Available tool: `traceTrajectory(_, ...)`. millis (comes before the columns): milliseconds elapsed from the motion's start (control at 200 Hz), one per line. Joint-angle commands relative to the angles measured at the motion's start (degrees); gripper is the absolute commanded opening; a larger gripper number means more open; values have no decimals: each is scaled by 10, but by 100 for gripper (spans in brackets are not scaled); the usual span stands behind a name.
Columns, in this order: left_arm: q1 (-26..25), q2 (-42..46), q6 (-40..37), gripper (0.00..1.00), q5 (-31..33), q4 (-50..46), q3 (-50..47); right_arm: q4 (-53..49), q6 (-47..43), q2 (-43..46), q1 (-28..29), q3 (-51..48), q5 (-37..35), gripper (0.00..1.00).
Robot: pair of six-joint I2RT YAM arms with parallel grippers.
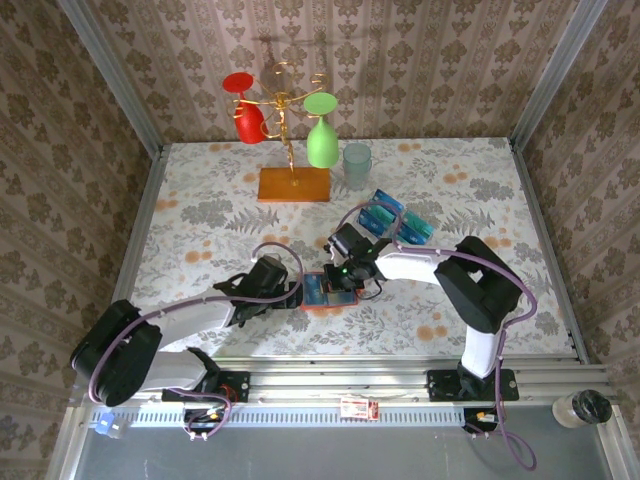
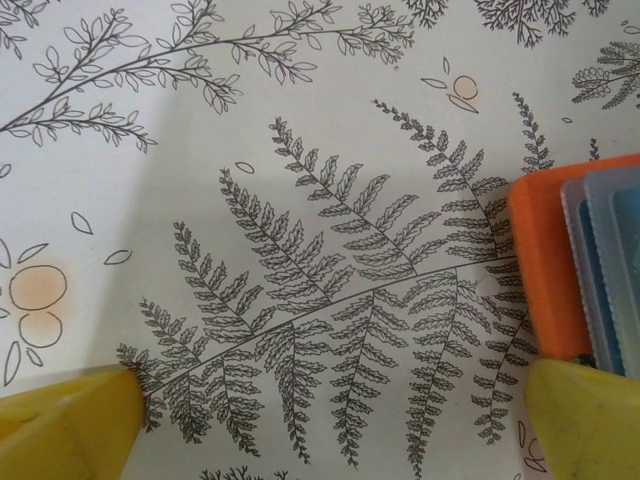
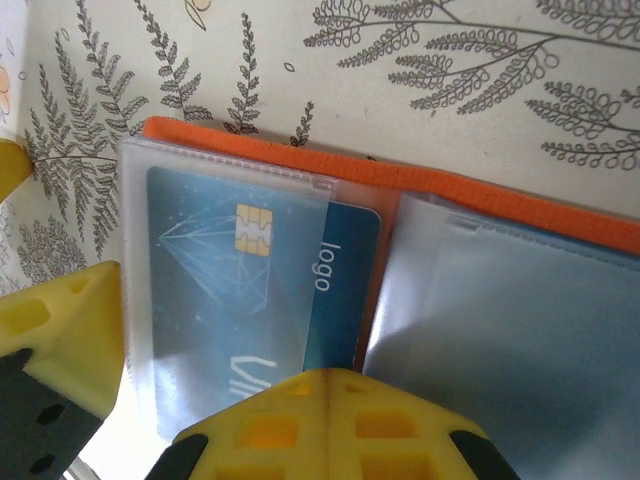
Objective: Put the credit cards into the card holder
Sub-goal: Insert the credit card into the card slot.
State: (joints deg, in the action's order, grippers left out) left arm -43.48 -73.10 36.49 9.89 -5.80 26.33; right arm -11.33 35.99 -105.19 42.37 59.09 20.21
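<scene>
light: bright, even, from above; shadows: soft, faint; focus: sharp centre, near edges blurred

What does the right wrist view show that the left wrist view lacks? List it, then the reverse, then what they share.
Right wrist: a blue credit card with chip, partly inside the card holder's clear pocket. Left wrist: the left gripper open over bare tablecloth beside the holder. Both: orange holder, fern tablecloth, yellow fingertips.
</scene>
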Motion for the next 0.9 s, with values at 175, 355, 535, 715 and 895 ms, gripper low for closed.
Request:
traceTrajectory(175,-1,-17,8,100,5,8,-8,-4,1,-22,12,23,15,3)
traceTrajectory(355,5,7,5,100,7,0,-8,-4,3,-21,12,27,18,3)
traceTrajectory(535,5,2,2,100,2,3,-6,-9,1,-19,13,33,18,3)
traceTrajectory(715,5,-21,6,100,0,15,-13,-23,-5,-8,10,38,11,3)
traceTrajectory(895,6,-27,12,100,6,24,-27,-39,-15,10,3,31,-10,3)
